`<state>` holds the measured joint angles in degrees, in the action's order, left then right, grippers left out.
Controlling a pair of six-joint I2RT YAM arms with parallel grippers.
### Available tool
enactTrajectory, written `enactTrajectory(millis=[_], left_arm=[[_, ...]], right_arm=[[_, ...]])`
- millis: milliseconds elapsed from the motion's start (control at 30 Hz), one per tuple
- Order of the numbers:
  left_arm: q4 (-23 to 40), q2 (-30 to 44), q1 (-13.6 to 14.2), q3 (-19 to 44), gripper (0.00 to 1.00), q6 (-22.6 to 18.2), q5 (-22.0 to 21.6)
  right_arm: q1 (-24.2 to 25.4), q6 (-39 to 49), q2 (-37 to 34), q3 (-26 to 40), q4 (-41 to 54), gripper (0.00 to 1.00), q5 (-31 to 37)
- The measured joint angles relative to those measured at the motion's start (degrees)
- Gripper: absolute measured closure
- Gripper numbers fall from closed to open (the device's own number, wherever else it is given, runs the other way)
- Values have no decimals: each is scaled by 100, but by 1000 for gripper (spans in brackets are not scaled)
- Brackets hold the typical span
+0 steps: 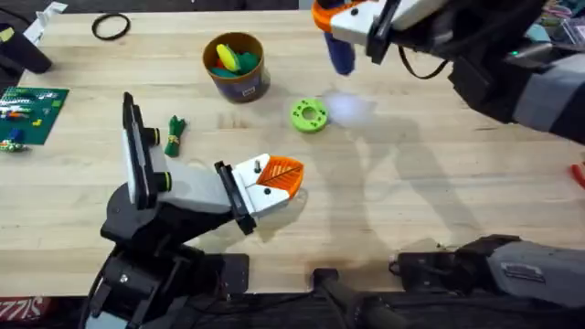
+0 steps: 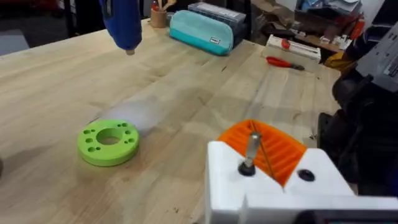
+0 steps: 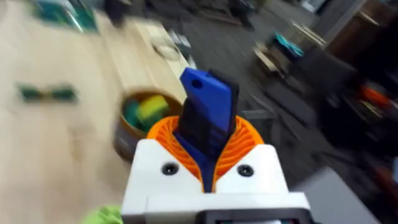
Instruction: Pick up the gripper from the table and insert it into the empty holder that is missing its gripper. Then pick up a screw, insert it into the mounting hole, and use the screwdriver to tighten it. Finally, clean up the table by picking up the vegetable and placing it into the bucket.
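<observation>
- Blue screwdriver (image 3: 208, 118) is being carried in the right gripper (image 3: 208, 155), whose orange ribbed pads are clenched on the handle; the tool is hanging tip-down above the far middle of the table (image 1: 439, 183), near the lime-green ring (image 1: 309, 115)
- Judging from this high carry, the tool is being kept clear of the parts below while the arm is travelling
- Left gripper (image 1: 274, 178) is resting low over the table's near middle, with a small metal screw (image 2: 250, 151) standing upright in the mounting hole of one of its fingers; the screw is probably waiting to be tightened
- Lime-green ring, lying flat with its holes facing up, is sitting just ahead of the left gripper and well apart from the screwdriver tip (image 2: 129, 51) above
- Vegetable (image 1: 175, 134) is lying on the table beside the left arm, so the clean-up step is not yet done
- Bucket (image 1: 236, 67) is standing upright at the far side, just beyond the vegetable, already containing yellow and green toy pieces; its open mouth is facing up for a straight drop
</observation>
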<state>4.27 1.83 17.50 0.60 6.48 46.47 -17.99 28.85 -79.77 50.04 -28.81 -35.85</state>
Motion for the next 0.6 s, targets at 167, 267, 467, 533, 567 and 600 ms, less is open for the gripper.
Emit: enactTrajectory(millis=[167, 267, 467, 533, 567, 600], left_arm=[[0, -1, 0, 0, 982, 0, -1], [0, -1, 0, 0, 982, 0, -2], [0, -1, 0, 0, 982, 1, -3], [0, -2, 0, 0, 982, 0, -1], [0, -1, 0, 0, 982, 0, -1], [0, -1, 0, 0, 982, 0, -2]], right_arm=[[75, 1521, -552, 0, 301, 964, 982], [189, 2353, -1003, 0, 312, 963, 1474], [435, 3552, -1868, 0, 309, 962, 2106], [496, 3787, -2134, 0, 304, 963, 2190], [518, 3906, -2250, 0, 280, 964, 2229], [534, 4004, -2335, 0, 262, 960, 2268]])
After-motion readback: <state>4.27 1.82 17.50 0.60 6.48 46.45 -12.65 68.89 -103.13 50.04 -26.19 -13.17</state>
